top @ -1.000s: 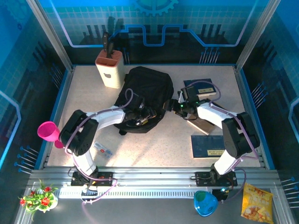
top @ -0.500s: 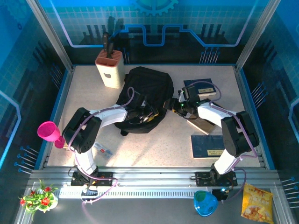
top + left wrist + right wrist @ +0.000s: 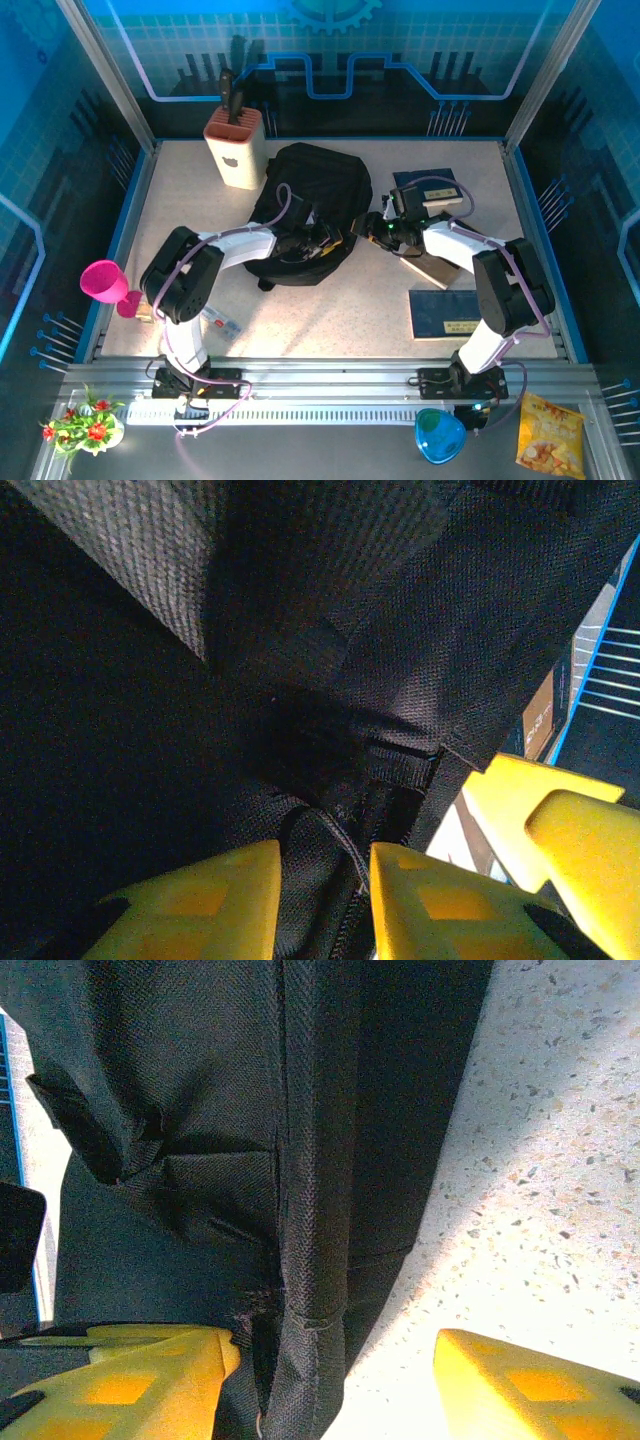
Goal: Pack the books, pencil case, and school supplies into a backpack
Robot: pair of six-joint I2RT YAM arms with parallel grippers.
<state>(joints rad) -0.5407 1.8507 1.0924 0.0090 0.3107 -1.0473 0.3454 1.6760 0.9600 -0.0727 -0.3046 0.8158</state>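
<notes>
Top external: blue book (image 3: 445, 310), unreadable label (image 3: 461, 326)

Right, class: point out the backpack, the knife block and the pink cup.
backpack (image 3: 318, 190), top external view, middle of its black fabric.
knife block (image 3: 238, 155), top external view, cream side face.
pink cup (image 3: 102, 280), top external view, its open mouth.

A pale, speckled stone-look tabletop (image 3: 340, 320) sits inside a booth. Silver metal posts (image 3: 105, 75) rise from its far corners and lean outward. They frame translucent blue wall panels (image 3: 330, 50) printed with a fine grid, a circuit-like line and part of a gear. A ribbed silver rail (image 3: 320, 380) runs along the near edge, with a dark grey ledge (image 3: 300, 450) in front of it. The tabletop is brightly lit, with soft shadows.
</notes>
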